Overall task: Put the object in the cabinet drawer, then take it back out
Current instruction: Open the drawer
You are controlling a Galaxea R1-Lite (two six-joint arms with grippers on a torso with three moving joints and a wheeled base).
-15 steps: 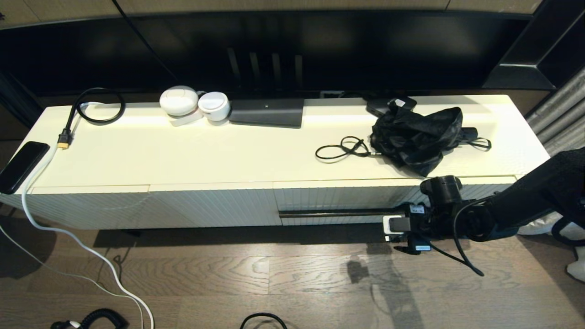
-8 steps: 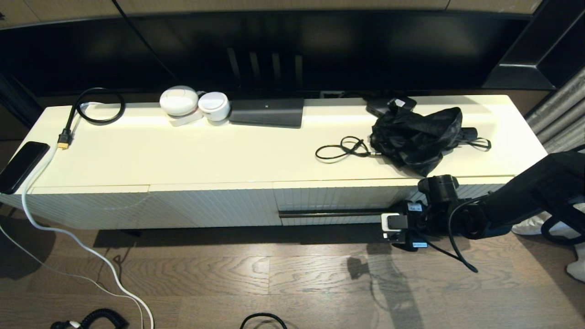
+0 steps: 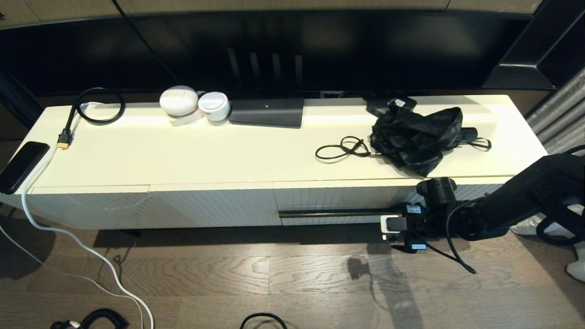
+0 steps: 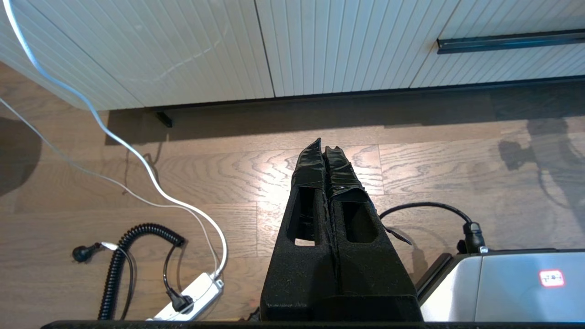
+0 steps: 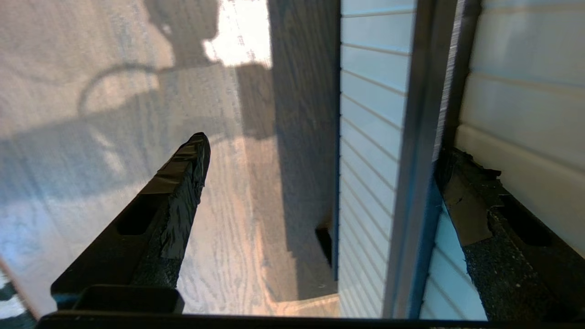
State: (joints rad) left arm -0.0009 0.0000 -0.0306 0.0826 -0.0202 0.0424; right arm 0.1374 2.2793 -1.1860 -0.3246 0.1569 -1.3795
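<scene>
Head view, nearest ground first: wood-plank floor (image 3: 292,278) carries one white cable (image 3: 91,256) trailing down from the cabinet's left end, one coiled black cord (image 3: 98,316) at the lower edge, and one black cable loop (image 3: 263,318) beside it.

One right gripper (image 3: 392,227) sits low in front of the cabinet, at the right end of the black bar handle (image 3: 338,213). Its jaws stand wide apart; in the right wrist view one finger (image 5: 461,187) lies against the ribbed front behind the bar, the other finger (image 5: 183,173) hangs over the floor, with the bar between them and nothing clamped. One left gripper (image 4: 325,157) is parked over the floor in front of the cabinet, jaws pressed together and empty.

One cabinet drawer (image 3: 338,198) is identified, on the right half of the unit, fully closed; contents cannot be seen. Handle-less ribbed panels (image 3: 151,205) fill the left half.

On the cream cabinet top (image 3: 205,151): one dark phone (image 3: 20,165) overhanging the left end, one black cable with gold plug (image 3: 93,109), two white round devices (image 3: 194,105) touching one another, one flat dark box (image 3: 267,112), one thin black looped lead (image 3: 343,148), and one crumpled black fabric item (image 3: 418,135), probably a folded umbrella, near the right front edge above the drawer. A small dark object (image 3: 388,104) lies behind it.

Beyond, a large dark screen (image 3: 292,50) spans the wall.
</scene>
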